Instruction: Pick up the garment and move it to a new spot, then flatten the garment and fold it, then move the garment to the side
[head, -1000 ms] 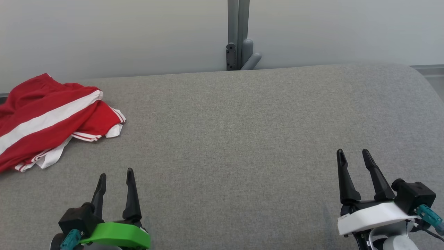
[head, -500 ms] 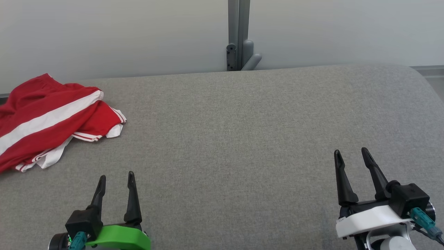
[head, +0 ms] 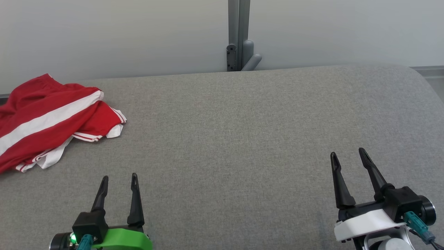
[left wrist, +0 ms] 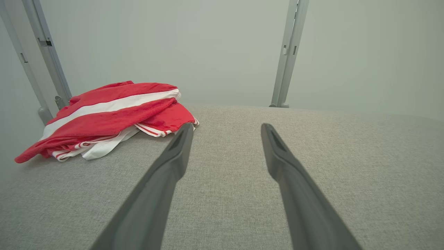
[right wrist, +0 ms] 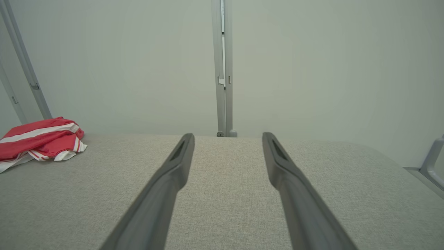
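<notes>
Matt grey woven cloth tabletop (head: pixel 242 121); soft red/white garment (head: pixel 45 118).

Grey fabric surface (head: pixel 242 139) before a pale wall (head: pixel 104 34) and grey post (head: pixel 238 31).

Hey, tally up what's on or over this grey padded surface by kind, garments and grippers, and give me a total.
Garments: 1, the red-and-white garment, crumpled at the far left.
Grippers: 2, the left gripper and the right gripper, both open and holding nothing.
Total: 3
</notes>
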Available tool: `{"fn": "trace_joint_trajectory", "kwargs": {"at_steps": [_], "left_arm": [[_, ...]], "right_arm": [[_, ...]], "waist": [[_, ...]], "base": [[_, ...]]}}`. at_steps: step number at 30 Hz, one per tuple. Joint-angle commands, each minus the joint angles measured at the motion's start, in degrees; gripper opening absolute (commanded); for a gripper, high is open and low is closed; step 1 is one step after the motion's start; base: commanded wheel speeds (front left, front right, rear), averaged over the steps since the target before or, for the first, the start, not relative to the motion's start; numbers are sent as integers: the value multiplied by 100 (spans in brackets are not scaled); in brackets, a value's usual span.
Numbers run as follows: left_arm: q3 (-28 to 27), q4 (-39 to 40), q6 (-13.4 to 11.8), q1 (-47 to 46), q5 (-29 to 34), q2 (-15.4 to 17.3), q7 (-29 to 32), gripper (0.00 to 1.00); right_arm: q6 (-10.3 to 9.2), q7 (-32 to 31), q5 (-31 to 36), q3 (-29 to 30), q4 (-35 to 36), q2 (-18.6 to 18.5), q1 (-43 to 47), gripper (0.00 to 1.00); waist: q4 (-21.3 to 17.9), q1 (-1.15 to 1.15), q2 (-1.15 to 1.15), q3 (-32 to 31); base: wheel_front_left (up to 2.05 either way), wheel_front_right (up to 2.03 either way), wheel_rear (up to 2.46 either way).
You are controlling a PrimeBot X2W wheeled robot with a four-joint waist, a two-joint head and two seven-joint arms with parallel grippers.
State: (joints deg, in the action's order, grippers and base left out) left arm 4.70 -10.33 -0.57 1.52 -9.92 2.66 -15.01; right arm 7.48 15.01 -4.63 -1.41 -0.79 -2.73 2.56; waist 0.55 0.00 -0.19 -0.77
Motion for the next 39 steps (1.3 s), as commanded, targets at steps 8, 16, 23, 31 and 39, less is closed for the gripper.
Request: {"fn": "trace_joint_trajectory", "kwargs": {"at_steps": [8, 16, 23, 31, 39], "left_arm": [[-8, -48, -40, 27, 25, 39, -23, 100], [-20, -51, -28, 9, 20, 39, -23, 100], [-18, -53, -26, -11, 14, 39, -23, 100], [-3, -46, -43, -139, 95, 39, -22, 100], [-99, -4, -61, -169, 162, 36, -22, 100]], "right_arm": [[1, 23, -1, 2, -5, -27, 39, 100], [1, 23, -23, 14, -7, -27, 15, 100], [1, 23, -40, 49, 24, -27, 13, 100], [1, 23, -55, 147, 49, -25, 39, 100], [1, 22, -80, 187, 80, -25, 48, 100]], "waist": [[0, 0, 19, 14], [-3, 0, 19, 21], [6, 0, 19, 36], [320, 0, 19, 40], [1232, 0, 19, 75]], "base": [[0, 0, 0], [0, 0, 0], [0, 0, 0], [0, 0, 0], [0, 0, 0]]}}
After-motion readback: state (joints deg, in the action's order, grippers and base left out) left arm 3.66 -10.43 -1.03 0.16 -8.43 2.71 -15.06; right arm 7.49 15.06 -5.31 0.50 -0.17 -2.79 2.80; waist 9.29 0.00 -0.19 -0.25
